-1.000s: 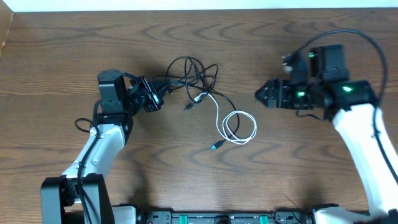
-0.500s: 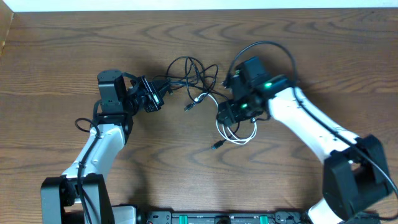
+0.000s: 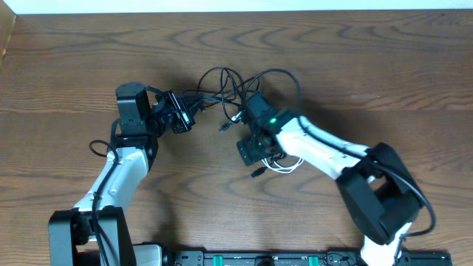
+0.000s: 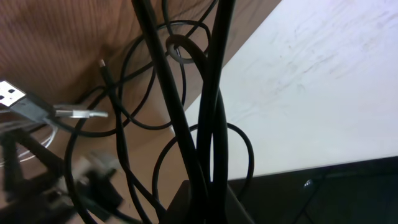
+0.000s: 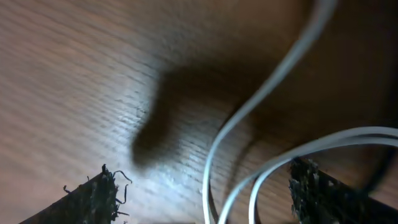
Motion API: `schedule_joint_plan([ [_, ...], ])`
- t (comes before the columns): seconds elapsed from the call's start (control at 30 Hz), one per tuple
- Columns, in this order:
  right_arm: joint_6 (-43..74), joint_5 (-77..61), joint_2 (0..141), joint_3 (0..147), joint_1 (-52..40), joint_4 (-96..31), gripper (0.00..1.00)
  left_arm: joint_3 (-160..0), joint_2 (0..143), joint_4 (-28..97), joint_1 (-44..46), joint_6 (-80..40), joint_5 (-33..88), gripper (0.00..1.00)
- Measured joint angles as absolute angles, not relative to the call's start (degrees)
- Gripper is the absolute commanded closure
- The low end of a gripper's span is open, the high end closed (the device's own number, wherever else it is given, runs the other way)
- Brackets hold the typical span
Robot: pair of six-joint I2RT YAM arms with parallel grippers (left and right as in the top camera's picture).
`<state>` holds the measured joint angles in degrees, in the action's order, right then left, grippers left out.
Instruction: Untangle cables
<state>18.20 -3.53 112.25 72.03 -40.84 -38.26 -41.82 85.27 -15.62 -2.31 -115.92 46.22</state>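
Straddling white cable (image 5: pixel 273 87), newly leftward — right jaws wide; left jaws gripping black cables (image 4: pixel 214 93).

Wooden table (image 3: pixel 384 66), white surface past edge (image 4: pixel 323 93)

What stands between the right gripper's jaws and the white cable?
Nothing visible does. The white cable lies on the bare table directly between the open jaws of the right gripper.

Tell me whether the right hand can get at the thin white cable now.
Probably yes. The right hand hangs open over the thin white cable, whose strands run between its fingers across bare wood, with nothing visible in between.
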Motion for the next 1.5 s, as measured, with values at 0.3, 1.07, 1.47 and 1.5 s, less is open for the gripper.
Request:
schedule_joint_plan([
  [0.3,22.2,1.5,114.0,73.2,-42.5,-38.3,0.61,-41.8,85.3,-15.6,-2.3,-115.9,46.2,0.92],
  [1.07,16.6,1.0,85.2,71.6,-34.3,-46.4,0.99,-41.8,85.3,-15.2,-2.3,-109.4,46.4,0.92],
  [1.47,17.2,13.0,58.1,71.9,-16.5,-50.7,0.99,-41.8,85.3,-8.0,-2.3,-107.8,46.4,0.86],
  [1.5,17.4,13.2,56.9,71.9,-15.7,-50.7,0.99,-41.8,85.3,-7.7,-2.3,-107.5,46.4,0.85],
])
